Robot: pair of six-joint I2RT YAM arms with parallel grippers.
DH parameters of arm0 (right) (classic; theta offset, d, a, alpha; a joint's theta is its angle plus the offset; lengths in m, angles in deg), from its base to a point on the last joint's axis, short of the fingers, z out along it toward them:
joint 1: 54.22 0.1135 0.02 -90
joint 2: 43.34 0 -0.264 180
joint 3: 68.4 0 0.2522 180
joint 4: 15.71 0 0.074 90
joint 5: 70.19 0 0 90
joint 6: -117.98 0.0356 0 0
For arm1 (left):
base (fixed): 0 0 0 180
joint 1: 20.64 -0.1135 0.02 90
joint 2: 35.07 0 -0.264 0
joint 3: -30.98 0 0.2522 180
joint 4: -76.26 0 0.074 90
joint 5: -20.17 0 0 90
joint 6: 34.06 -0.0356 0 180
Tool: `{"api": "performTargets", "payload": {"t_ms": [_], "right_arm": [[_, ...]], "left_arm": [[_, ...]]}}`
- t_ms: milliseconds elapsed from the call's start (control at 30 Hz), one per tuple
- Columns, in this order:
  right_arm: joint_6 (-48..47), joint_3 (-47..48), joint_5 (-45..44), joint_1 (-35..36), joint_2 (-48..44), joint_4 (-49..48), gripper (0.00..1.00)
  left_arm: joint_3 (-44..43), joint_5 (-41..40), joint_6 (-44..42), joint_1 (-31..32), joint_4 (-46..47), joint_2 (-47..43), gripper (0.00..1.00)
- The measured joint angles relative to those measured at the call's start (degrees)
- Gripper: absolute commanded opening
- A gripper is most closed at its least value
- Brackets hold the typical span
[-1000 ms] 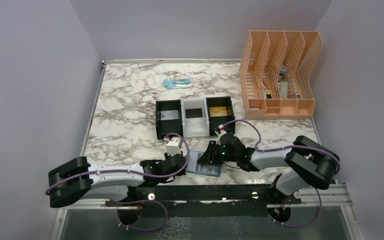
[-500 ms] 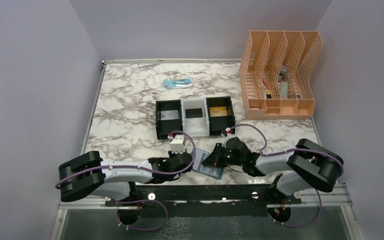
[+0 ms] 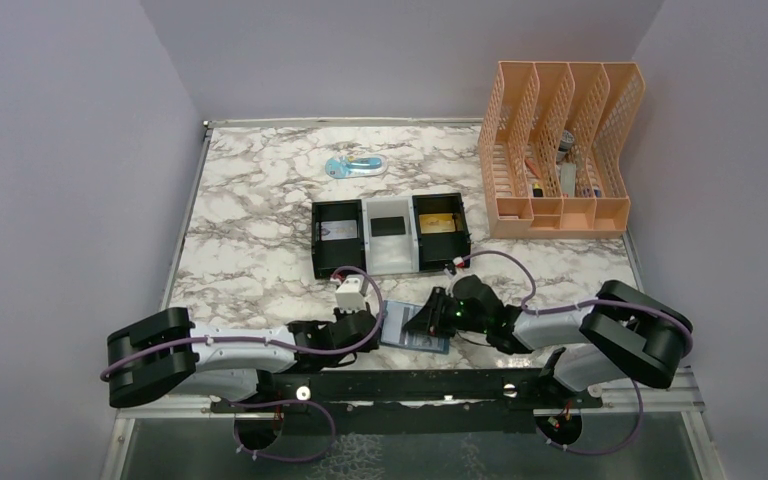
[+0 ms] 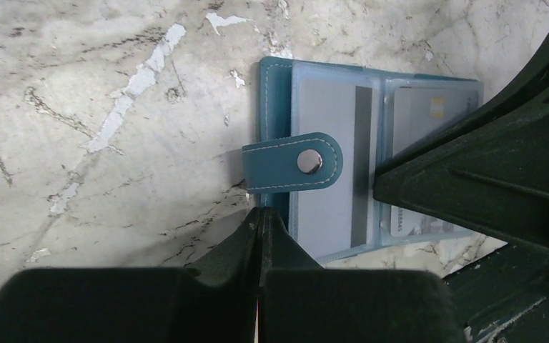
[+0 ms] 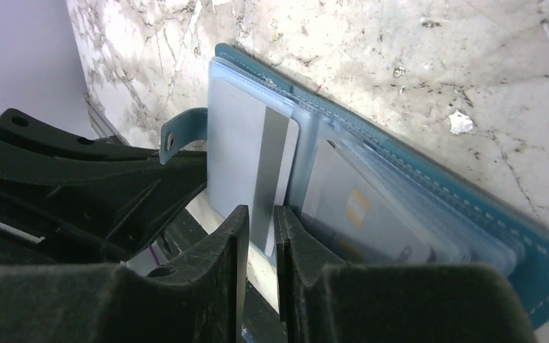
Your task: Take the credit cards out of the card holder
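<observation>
The teal-blue card holder (image 3: 415, 329) lies open on the marble near the table's front edge. Its pale sleeves hold a grey card with a dark stripe (image 4: 323, 107) and a card with a gold chip (image 5: 357, 207). My left gripper (image 4: 261, 211) is shut on the holder's teal left edge (image 4: 275, 107), just below the snap strap (image 4: 289, 163). My right gripper (image 5: 261, 209) hovers over the grey card (image 5: 246, 143) from the right, jaws a narrow gap apart, nothing clearly clamped. In the top view the left gripper (image 3: 378, 323) and right gripper (image 3: 423, 322) meet over the holder.
A black-and-white three-compartment tray (image 3: 390, 262) stands just behind the holder, with cards in its compartments. A peach file organizer (image 3: 560, 150) is at the back right. A small blue object (image 3: 353, 166) lies at the back. The black rail (image 3: 410, 385) runs along the near edge.
The left arm swung right, then eased back a little, its gripper staying at the holder's left edge. The right gripper slid slightly right, and the holder shifted with them.
</observation>
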Motion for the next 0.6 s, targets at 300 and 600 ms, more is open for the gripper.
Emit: {"api": "performTargets", "payload": {"t_ms": [300,600], "right_arm": [[-4.63,4.15,-2.4,0.02,-4.81,11.63,0.24],[-7.78,5.53,-3.06,0.02,-6.36,16.61,0.27]], "left_arm": [[-0.35,-0.17,3.04,4.42,-2.43,-1.01,0.17],[-2.91,-3.45,4.44,7.82,-9.2,-1.7,0.3]]}}
